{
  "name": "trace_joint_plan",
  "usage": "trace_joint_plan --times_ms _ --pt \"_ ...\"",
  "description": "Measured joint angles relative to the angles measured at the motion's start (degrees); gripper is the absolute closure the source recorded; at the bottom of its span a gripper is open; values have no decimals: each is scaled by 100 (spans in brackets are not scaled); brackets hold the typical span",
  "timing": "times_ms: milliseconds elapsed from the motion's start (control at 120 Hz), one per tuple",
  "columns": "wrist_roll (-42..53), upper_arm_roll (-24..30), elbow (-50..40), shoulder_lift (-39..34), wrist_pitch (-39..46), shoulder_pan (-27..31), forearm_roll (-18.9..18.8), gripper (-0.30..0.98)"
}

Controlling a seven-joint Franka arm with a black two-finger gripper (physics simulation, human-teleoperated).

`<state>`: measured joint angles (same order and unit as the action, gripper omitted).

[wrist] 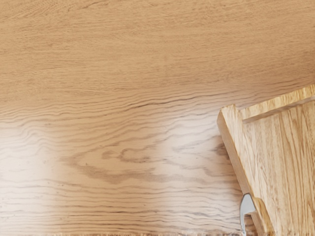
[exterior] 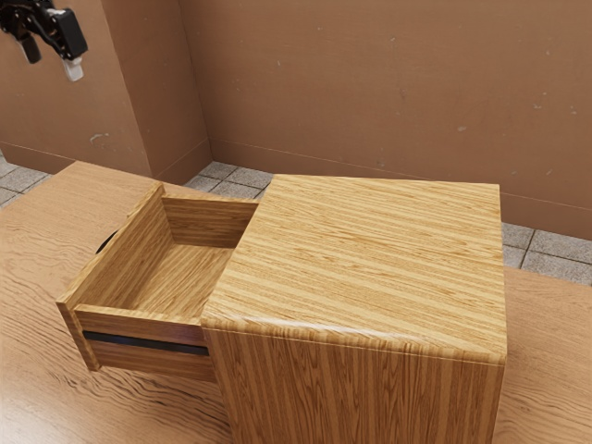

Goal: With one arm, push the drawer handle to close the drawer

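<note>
In the exterior view's upper left corner, my gripper [exterior: 53,59] hangs high above the table, its two fingers apart with nothing between them. The wooden drawer [exterior: 190,273] is pulled well out of its cabinet [exterior: 365,254], toward the exterior view's left. Its handle [exterior: 106,242] is a dark curve on the outer face of the front panel, mostly hidden behind that panel. From the hand, the wrist view shows the handle [wrist: 245,209] as a curved grey piece on the front of the drawer [wrist: 285,162]. My gripper touches neither drawer nor handle.
The wood-grained table [exterior: 42,268] extends around the cabinet and under the drawer. A brown wall [exterior: 370,83] rises behind, with a projecting wall section near the gripper and grey floor tiles [exterior: 546,270] beyond the table's edge.
</note>
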<state>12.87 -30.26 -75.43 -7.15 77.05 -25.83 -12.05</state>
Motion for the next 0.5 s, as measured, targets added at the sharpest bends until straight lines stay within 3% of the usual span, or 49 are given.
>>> trace_joint_plan --times_ms 150,333,500 --pt "226 208 -91 32 -120 -42 6 0" --pt "293 340 -851 -305 -185 -29 36 1" --pt "336 463 -1578 -693 -216 9 -151 36"
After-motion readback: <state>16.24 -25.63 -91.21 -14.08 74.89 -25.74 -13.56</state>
